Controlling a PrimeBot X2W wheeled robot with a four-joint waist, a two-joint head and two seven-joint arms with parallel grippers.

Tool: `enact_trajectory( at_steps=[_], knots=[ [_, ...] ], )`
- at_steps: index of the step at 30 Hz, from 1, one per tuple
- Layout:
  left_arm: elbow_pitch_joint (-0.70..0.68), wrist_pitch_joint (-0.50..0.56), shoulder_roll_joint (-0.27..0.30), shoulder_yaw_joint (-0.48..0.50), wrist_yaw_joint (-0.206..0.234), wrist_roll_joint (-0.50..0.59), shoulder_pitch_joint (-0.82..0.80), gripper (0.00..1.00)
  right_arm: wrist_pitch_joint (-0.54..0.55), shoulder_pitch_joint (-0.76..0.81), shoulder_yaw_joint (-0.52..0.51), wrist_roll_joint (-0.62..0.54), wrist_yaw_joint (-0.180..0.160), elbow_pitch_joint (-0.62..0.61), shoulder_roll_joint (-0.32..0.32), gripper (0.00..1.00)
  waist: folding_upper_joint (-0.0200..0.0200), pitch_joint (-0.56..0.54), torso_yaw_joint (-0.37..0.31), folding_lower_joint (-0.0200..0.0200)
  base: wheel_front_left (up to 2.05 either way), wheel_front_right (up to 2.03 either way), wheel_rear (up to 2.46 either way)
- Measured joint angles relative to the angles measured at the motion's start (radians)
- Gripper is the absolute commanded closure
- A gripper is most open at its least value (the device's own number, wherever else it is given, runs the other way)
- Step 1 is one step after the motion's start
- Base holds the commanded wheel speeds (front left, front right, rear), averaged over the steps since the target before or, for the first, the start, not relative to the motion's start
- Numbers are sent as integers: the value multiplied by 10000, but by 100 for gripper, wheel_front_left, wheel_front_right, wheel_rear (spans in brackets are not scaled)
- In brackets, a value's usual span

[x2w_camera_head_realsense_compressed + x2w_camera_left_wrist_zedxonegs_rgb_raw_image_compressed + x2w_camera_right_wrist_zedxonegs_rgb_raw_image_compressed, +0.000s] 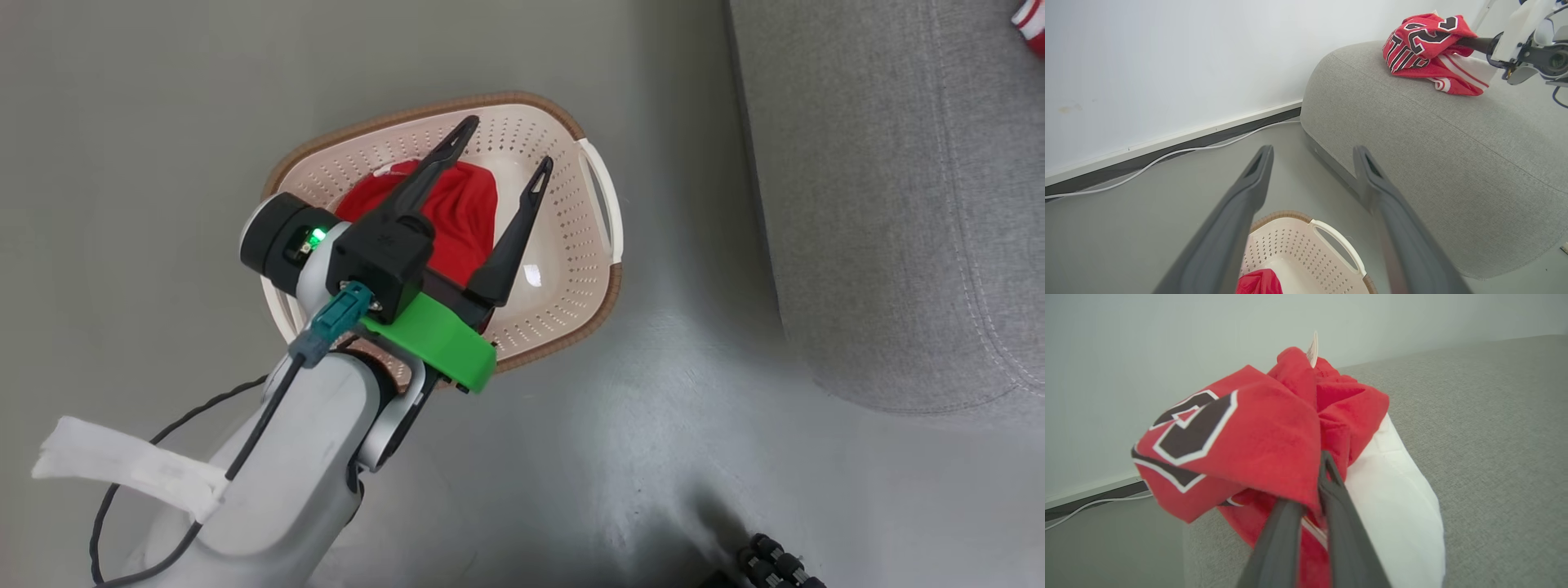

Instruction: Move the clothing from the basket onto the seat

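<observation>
Our left gripper hangs above the basket, jaws wide and empty, and it hides part of the red garment lying inside; what kind of piece that is we cannot tell. Our right gripper has its jaws pinched on the jersey, tips buried in a fold. The bundle rests on the sofa, its lettering partly folded out of sight.
</observation>
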Motion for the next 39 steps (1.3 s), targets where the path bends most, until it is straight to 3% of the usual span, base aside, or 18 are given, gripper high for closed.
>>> enact_trajectory(
  at_steps=[15, 24, 39],
  knots=[
    [1043, -963, -79, 504, -75, -757, 678, 0, -531, 1502, -79, 63, 548, 284, 395, 0, 0, -1179, -240, -1, 0, 0, 0],
    [1670, -1319, -144, 1051, -54, -1101, 1346, 0, -533, 1908, 251, -422, 825, -591, 543, 0, 0, -2286, -108, -1, 0, 0, 0],
    [2420, -1494, -115, 2330, 366, -1572, 2909, 0, -548, 3731, 1233, -736, 1064, -1584, 2194, 0, 0, -4223, 673, -1, 0, 0, 0]
  ],
)
